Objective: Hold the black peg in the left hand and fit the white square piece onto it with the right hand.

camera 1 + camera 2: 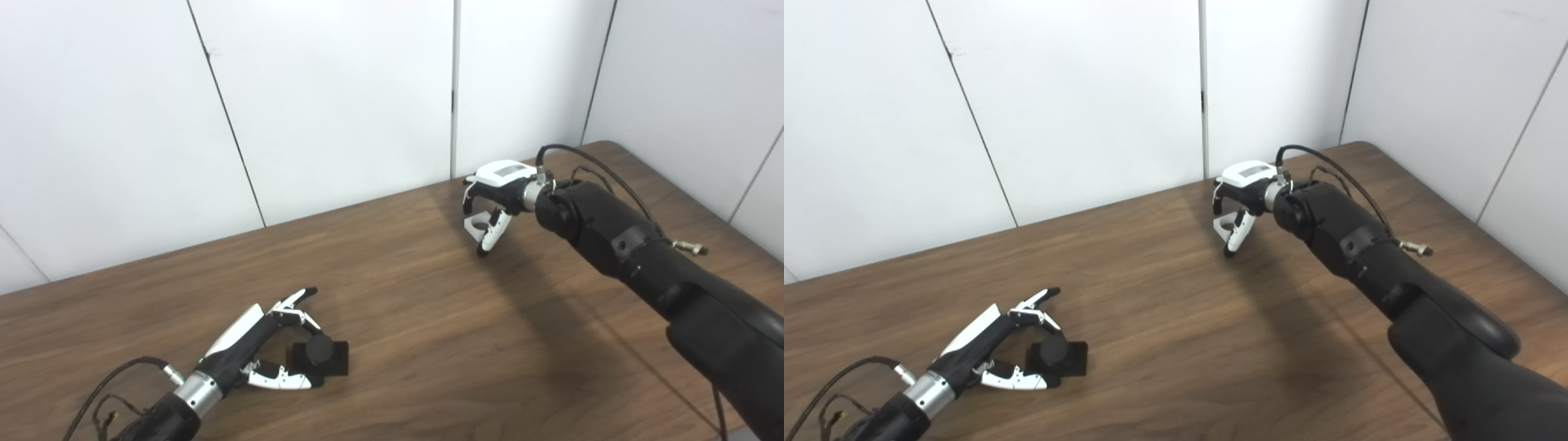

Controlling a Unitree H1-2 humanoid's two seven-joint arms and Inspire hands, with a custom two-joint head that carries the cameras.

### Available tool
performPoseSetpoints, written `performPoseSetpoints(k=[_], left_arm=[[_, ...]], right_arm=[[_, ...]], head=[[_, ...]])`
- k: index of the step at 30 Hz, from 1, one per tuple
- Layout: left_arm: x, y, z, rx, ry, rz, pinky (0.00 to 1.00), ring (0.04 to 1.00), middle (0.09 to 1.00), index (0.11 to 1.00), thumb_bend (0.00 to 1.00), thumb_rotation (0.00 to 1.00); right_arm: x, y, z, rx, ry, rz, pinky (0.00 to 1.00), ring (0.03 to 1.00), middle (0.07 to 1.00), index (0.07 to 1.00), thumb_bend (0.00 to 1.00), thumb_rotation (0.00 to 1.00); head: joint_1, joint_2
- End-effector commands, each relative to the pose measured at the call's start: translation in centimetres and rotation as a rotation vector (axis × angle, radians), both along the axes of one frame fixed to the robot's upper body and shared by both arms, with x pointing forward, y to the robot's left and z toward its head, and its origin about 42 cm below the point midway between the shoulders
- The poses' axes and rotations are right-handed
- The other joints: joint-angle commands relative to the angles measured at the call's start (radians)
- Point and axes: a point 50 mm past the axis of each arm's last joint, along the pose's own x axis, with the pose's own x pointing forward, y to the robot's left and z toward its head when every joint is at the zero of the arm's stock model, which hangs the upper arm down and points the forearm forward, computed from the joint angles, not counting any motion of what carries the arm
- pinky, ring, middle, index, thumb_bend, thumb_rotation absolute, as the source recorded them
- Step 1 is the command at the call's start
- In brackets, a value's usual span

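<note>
Left eye view: at lower left the left hand (263, 349) lies low on the wooden surface (416, 318), fingers spread around the black peg (321, 355), bracketing it but seemingly not yet clamped. At upper right the right hand (493, 205) curls around the white square piece (476, 228), apparently pinching it, well apart from the peg.

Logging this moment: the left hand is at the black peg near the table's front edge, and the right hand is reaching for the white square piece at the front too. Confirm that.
Not quite. The left hand and black peg are as stated, but the right hand and white square piece are toward the table's back, near the wall, as the left eye view shows.
</note>
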Motion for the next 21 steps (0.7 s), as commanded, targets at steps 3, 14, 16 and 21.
performPoseSetpoints(k=[3,14,16,21], left_arm=[[-1.93,1.56,-3.57,0.127,0.150,-0.018,1.00,1.000,1.000,0.490,0.52,0.08],[-1.99,2.18,-3.40,0.139,0.156,-0.016,1.00,1.000,1.000,0.491,0.52,0.08],[-2.00,2.26,-3.53,0.135,0.150,-0.018,1.00,1.000,1.000,0.491,0.52,0.08],[-2.04,2.22,-3.62,0.133,0.148,-0.017,1.00,1.000,1.000,0.491,0.52,0.08]], right_arm=[[-0.06,-2.42,0.87,-0.077,0.004,-0.064,1.00,1.000,0.969,0.721,0.70,0.30],[-0.29,-2.51,0.92,-0.086,0.007,-0.073,1.00,1.000,0.963,0.715,0.71,0.30],[-0.29,-2.48,0.91,-0.099,0.013,-0.076,1.00,1.000,0.967,0.720,0.71,0.31],[-0.34,-2.43,0.94,-0.109,0.020,-0.078,1.00,1.000,0.971,0.721,0.71,0.32]], head=[[-0.002,0.002],[-0.064,-0.005],[-0.064,-0.004],[-0.062,-0.002]])
